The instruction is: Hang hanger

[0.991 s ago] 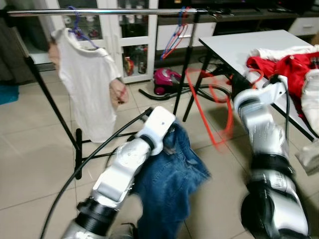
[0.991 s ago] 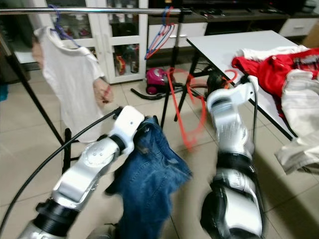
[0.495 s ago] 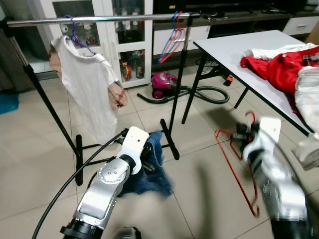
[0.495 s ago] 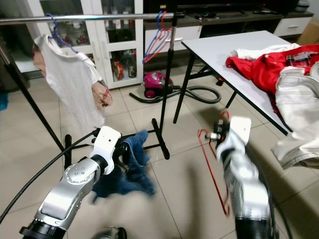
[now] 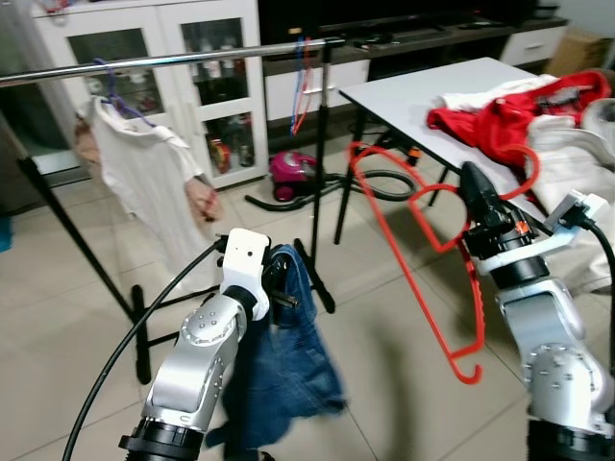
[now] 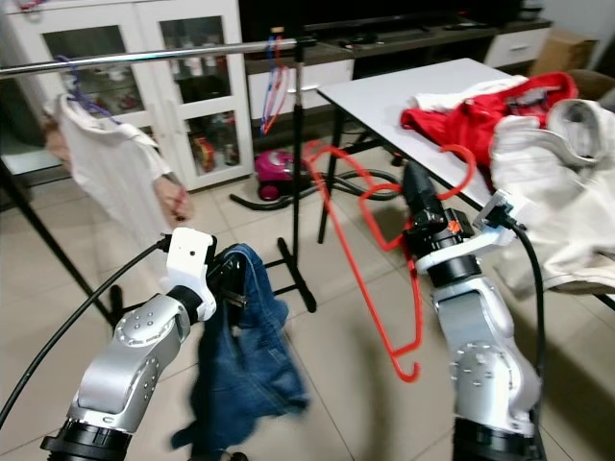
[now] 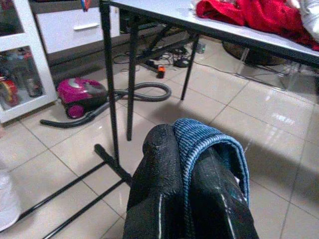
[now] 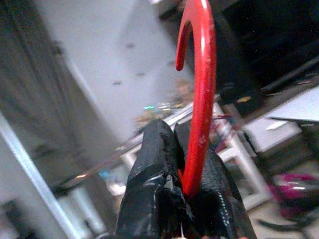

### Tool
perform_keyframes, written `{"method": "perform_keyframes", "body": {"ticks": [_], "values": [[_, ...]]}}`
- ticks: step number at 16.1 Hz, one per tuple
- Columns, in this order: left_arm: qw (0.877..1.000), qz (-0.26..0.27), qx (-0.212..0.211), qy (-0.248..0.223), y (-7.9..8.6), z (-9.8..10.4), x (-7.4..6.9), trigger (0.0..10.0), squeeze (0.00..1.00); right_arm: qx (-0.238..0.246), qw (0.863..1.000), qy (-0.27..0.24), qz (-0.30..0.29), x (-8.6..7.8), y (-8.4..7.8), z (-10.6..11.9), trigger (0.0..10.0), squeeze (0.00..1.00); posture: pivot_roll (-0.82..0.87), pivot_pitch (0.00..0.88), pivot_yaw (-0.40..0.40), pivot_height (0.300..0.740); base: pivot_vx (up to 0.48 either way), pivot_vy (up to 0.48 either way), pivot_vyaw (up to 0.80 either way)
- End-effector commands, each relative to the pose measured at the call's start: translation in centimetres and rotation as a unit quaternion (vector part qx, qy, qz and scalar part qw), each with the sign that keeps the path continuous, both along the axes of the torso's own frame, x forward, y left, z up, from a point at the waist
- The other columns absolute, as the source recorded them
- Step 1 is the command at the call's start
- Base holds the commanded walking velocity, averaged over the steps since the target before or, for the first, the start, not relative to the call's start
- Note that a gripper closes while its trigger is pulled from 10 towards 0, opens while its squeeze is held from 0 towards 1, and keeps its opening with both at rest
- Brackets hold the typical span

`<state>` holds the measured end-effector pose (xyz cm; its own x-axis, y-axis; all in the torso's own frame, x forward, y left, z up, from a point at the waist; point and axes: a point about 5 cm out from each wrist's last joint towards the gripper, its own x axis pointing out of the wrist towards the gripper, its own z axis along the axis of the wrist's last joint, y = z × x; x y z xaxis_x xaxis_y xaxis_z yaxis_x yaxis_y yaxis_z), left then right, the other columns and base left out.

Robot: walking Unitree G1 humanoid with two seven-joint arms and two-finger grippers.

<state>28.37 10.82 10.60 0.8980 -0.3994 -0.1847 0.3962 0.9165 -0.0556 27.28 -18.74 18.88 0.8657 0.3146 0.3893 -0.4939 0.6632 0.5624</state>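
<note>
Two grippers are at work before you, and you should note them from left to right. At far left, a white shirt [image 5: 154, 187] hangs from a purple hanger [image 5: 120, 91] on the clothes rail [image 5: 173, 62], which runs across the far side of the scene; further right along the same rail hang spare hangers [image 5: 302, 82], blue and red, just beside the rail's black upright [image 5: 325, 144]. Your left gripper [image 5: 279, 283] is raised near the middle of the scene, its fingers closed on a pair of blue jeans [image 5: 283, 375], which drape down from it toward the tiled floor [image 5: 58, 288]; the left wrist view confirms denim pinched between the black fingers [image 7: 159, 174]. Beyond it, on the floor near the glass-fronted cabinet [image 5: 207, 86], lies a pink vacuum cleaner [image 5: 293, 166] with its hose. To the right, your right gripper [image 5: 476, 197] is clamped shut on the red hanger [image 5: 423, 269] at the base of its hook, holding it up in the air, with the hook curving above and the frame tilted down toward the near floor; it is well apart from the rail. At far right stands a white table [image 5: 423, 91] bearing a red garment [image 5: 485, 120] and a pale garment [image 5: 577, 154] that spills over its near edge.
</note>
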Motion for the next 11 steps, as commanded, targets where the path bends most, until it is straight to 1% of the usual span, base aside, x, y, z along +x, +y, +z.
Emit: {"method": "perform_keyframes", "body": {"ticks": [1, 2, 3, 5, 6, 7, 8, 9, 10, 11], "values": [[1.000, 0.015, -0.010, -0.016, 0.0, 0.7, 0.2, 10.0, 0.00, 0.003, 0.998, -0.031, 0.052, -0.2, 0.3, 1.5, 10.0, 0.00, 0.00, 0.000, -0.001, 0.740, 0.000, 0.000, 0.00], [0.999, 0.024, -0.022, -0.014, 0.1, 0.7, 0.3, 10.0, 0.00, -0.007, 0.997, -0.035, 0.069, -0.3, 0.6, 1.7, 10.0, 0.00, 0.00, 0.000, -0.009, 0.740, 0.000, 0.000, 0.00], [0.998, 0.037, -0.050, -0.013, 0.2, 0.9, 0.4, 10.0, 0.00, -0.014, 0.995, -0.039, 0.094, -0.4, 1.1, 2.0, 10.0, 0.00, 0.00, 0.000, -0.016, 0.740, 0.000, 0.000, 0.00], [0.996, 0.035, -0.081, -0.012, 0.1, 1.2, 0.5, 10.0, 0.00, -0.014, 0.994, -0.038, 0.097, -0.4, 1.2, 2.1, 10.0, 0.00, 0.00, 0.000, -0.021, 0.740, 0.000, 0.000, 0.00], [0.996, 0.032, -0.085, -0.014, 0.2, 1.3, 0.6, 10.0, 0.00, -0.014, 0.994, -0.037, 0.100, -0.4, 1.2, 2.1, 10.0, 0.00, -0.01, 0.000, -0.023, 0.740, 0.000, 0.000, 0.00], [0.997, 0.034, -0.072, -0.015, 0.7, 1.1, 1.0, 10.0, 0.00, -0.031, 0.996, -0.023, 0.085, -0.1, 0.8, 1.9, 10.0, 0.00, -0.01, 0.000, -0.022, 0.740, 0.000, 0.000, 0.00], [0.998, 0.031, -0.058, -0.015, 1.0, 1.0, 1.1, 10.0, 0.00, -0.067, 0.997, 0.005, 0.031, 0.6, -0.2, 1.3, 10.0, 0.00, -0.01, 0.000, -0.017, 0.740, 0.000, 0.000, 0.00], [0.999, 0.024, -0.046, -0.015, 0.9, 1.0, 1.2, 10.0, 0.00, -0.118, 0.991, 0.042, -0.047, 1.3, -1.5, 0.6, 10.0, 0.00, -0.01, 0.000, -0.005, 0.740, 0.000, 0.000, 0.00], [0.999, 0.018, -0.038, -0.013, 0.9, 0.9, 1.2, 10.0, 0.00, -0.166, 0.979, 0.059, -0.108, 1.4, -2.7, 0.3, 10.0, 0.00, -0.02, 0.000, 0.003, 0.740, 0.000, 0.000, 0.00], [1.000, 0.005, -0.021, -0.012, 0.7, 0.8, 1.1, 10.0, 0.00, -0.161, 0.975, 0.071, -0.134, 0.8, -3.3, 0.0, 10.0, 0.00, -0.02, 0.000, 0.015, 0.740, 0.000, 0.000, 0.00]]}}
